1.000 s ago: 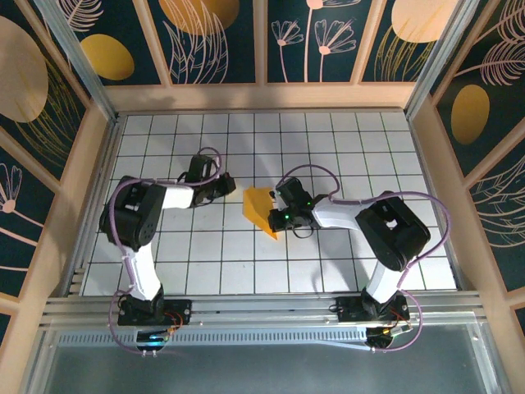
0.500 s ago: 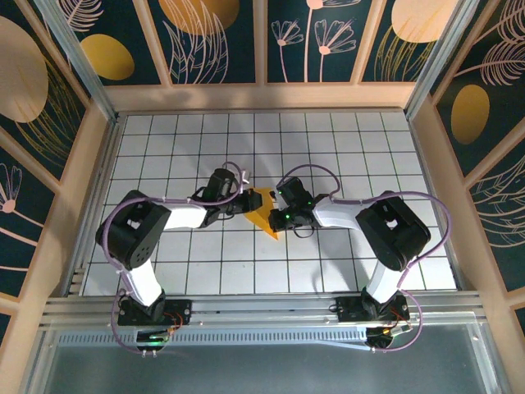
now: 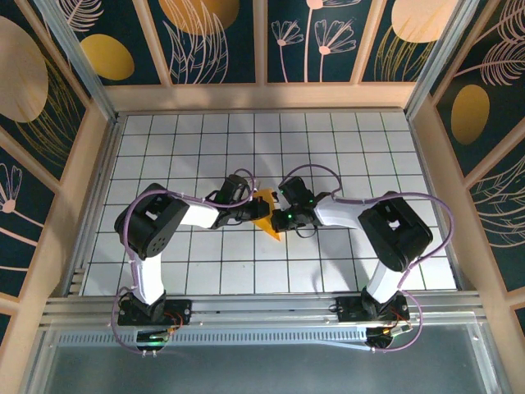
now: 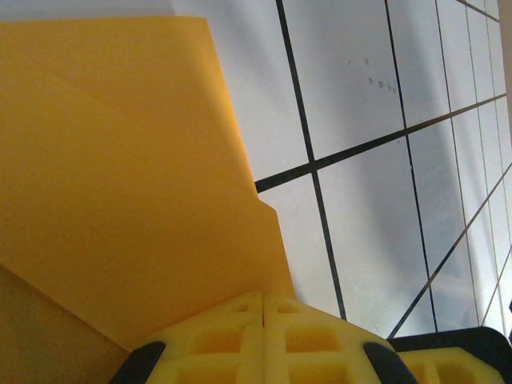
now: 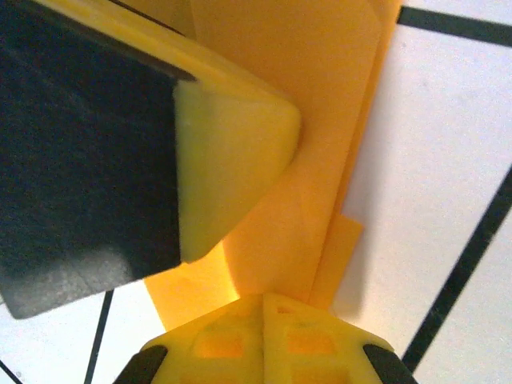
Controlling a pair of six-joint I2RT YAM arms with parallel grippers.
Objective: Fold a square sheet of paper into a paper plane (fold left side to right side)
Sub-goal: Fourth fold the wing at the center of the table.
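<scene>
At the near edge, the arm bases (image 3: 152, 310) sat bolted, and both arms reached in to meet mid-table over the orange-yellow paper (image 4: 120, 200). It lay partly folded in overlapping layers on the white grid table (image 3: 369, 139). My left gripper (image 4: 264, 320) was closed on nothing, tips down on the paper's left part. My right gripper (image 5: 264, 320) was likewise closed and empty at the right edge. I judged we were flattening a crease, the plane not yet finished. Next I would need to lift one tip and carry the left flap rightward without dragging the layers. Crowding worried me, as the grippers stood almost touching. Farther off stood the flower-painted wall panels (image 3: 230, 49), well apart.
</scene>
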